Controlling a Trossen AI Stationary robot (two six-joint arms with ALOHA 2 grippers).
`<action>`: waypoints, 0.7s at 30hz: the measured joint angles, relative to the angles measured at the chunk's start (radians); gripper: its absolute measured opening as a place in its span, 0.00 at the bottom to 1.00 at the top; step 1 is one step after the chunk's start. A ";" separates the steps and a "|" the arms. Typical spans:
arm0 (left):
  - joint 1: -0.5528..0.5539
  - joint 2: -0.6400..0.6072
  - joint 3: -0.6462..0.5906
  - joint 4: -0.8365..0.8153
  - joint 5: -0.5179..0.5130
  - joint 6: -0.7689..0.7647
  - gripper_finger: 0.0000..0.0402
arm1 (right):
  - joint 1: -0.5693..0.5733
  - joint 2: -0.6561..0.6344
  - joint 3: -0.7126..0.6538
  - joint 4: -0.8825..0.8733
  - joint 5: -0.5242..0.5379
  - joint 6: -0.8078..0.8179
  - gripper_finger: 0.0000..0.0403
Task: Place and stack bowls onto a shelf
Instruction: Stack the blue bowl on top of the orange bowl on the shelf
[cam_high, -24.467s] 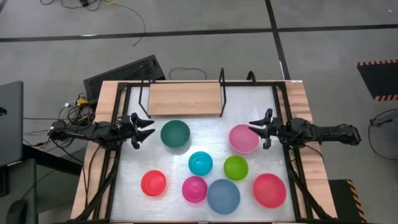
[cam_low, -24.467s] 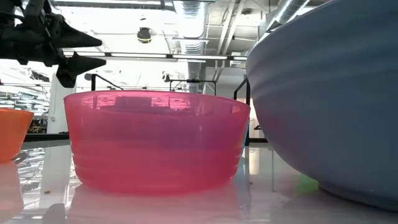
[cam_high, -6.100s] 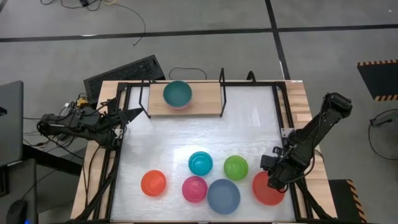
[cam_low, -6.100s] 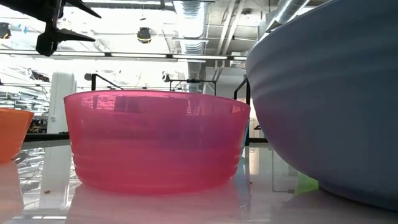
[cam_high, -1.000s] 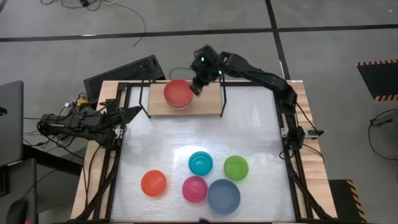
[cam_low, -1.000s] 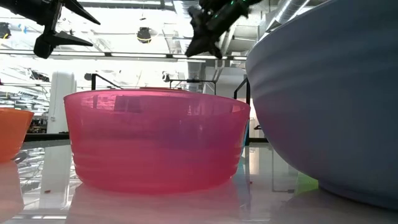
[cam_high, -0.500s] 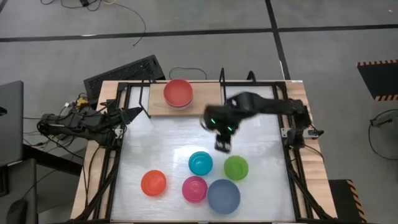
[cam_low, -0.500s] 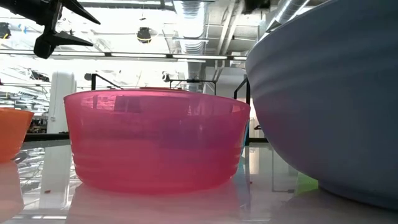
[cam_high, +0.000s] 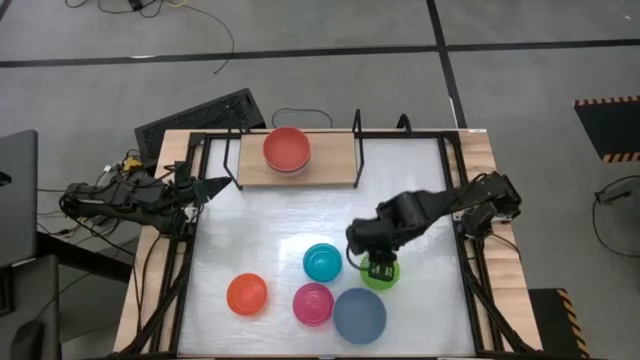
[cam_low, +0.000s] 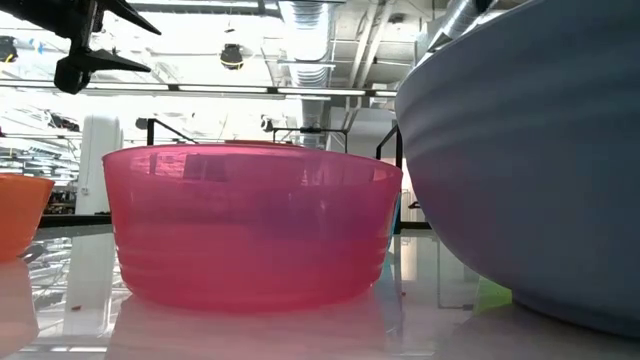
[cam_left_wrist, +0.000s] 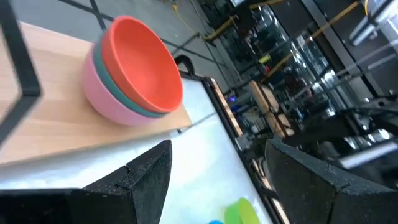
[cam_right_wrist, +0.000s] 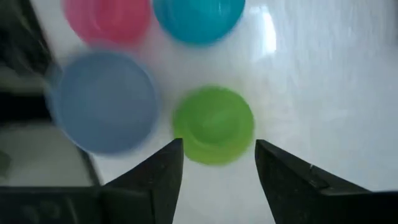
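Note:
The light-wood shelf (cam_high: 330, 160) stands at the table's far edge. On its left part sits a stack of bowls (cam_high: 287, 150): red on top, dark green in the middle, pale pink (cam_left_wrist: 109, 102) at the bottom. The teal (cam_high: 322, 262), lime (cam_high: 380, 273), orange (cam_high: 247, 294), magenta (cam_high: 313, 303) and grey-blue (cam_high: 359, 315) bowls rest on the white table. My right gripper (cam_high: 377, 266) hangs open over the lime bowl (cam_right_wrist: 213, 132), one finger on either side of it. My left gripper (cam_high: 212, 185) waits open at the table's left edge.
The black table frame (cam_high: 455, 180) runs along the left, right and far edges. The shelf's black uprights (cam_high: 357, 150) stand at its ends. The shelf board is bare to the right of the stack. The magenta (cam_low: 250, 225) and grey-blue (cam_low: 530, 150) bowls fill the low view.
My right gripper has left the red bowl on the shelf stack, swept from the far edge toward the near edge and come down over the lime bowl. The red bowl stays on top of the stack. The left arm has kept still.

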 joint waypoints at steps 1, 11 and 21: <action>0.000 0.000 0.000 -0.001 0.015 0.003 0.61 | 0.014 -0.003 -0.033 0.018 -0.011 -0.021 0.55; 0.000 0.000 0.000 -0.017 0.061 0.061 0.61 | 0.116 0.081 -0.190 0.405 -0.100 -0.046 0.53; 0.000 0.000 0.000 -0.069 0.109 0.061 0.61 | 0.094 0.222 -0.190 0.510 -0.088 -0.105 0.53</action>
